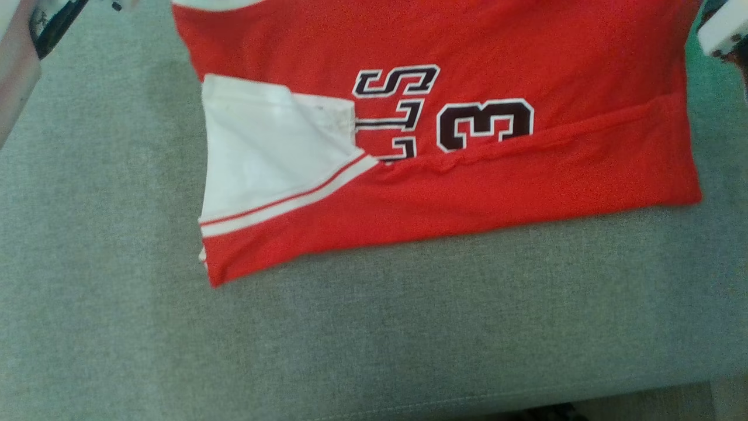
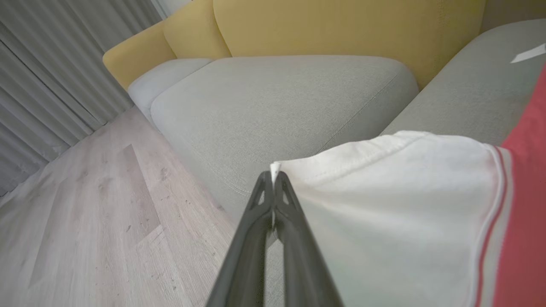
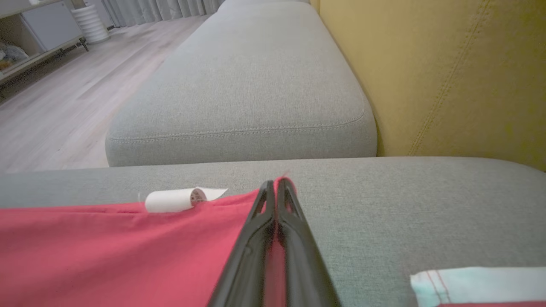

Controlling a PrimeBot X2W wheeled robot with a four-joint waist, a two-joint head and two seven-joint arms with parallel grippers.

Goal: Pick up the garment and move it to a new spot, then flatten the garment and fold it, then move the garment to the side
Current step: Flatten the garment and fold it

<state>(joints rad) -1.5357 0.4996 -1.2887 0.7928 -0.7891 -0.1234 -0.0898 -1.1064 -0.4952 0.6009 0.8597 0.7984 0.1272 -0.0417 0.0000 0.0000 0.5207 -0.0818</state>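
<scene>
Garment (image 1: 502, 187), red with a white sleeve, lies on the grey sofa seat (image 1: 374, 327); its top is cut off by our head view's edge. Our left gripper (image 2: 273, 175) pinches the sleeve's edge, our right gripper (image 3: 276, 184) a red corner, both fully closed. Bare cushion spreads before its hem.

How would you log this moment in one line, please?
garment: on grey sofa cushion, flap folded over print | left pincer: shut on white sleeve | right pincer: shut on red edge
</scene>
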